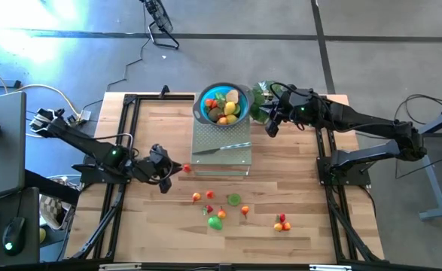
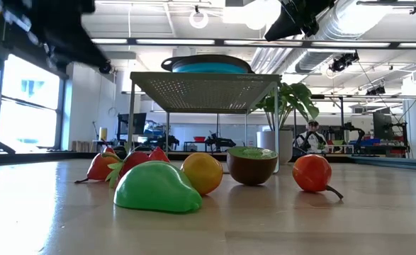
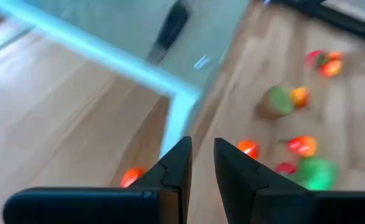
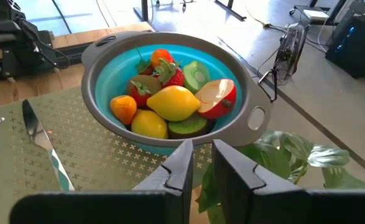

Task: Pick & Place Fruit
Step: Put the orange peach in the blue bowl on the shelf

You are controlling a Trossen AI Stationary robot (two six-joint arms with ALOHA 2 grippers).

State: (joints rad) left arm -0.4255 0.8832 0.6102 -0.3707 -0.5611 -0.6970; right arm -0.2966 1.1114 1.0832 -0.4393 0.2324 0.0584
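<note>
The fruit lies in two groups. Several pieces fill the blue bowl [image 4: 170, 93] on the raised mesh stand [image 1: 221, 154]. Several more lie loose on the wooden table in front of it, among them a green pear [image 2: 156, 188] and a halved kiwi [image 2: 252, 164]. One red piece [image 1: 187, 168] lies by the stand's near left leg. My left gripper [image 1: 168, 172] hovers just left of that piece, its fingers [image 3: 181, 165] close together with nothing between them. My right gripper [image 4: 202, 155] hangs shut and empty beside the bowl, over the stand's far right corner.
A slim silver knife [image 1: 222, 148] lies on the mesh stand in front of the bowl. A leafy green plant [image 1: 260, 102] stands to the right of the bowl, under my right arm. Black frame rails [image 1: 123, 150] run along both sides of the table.
</note>
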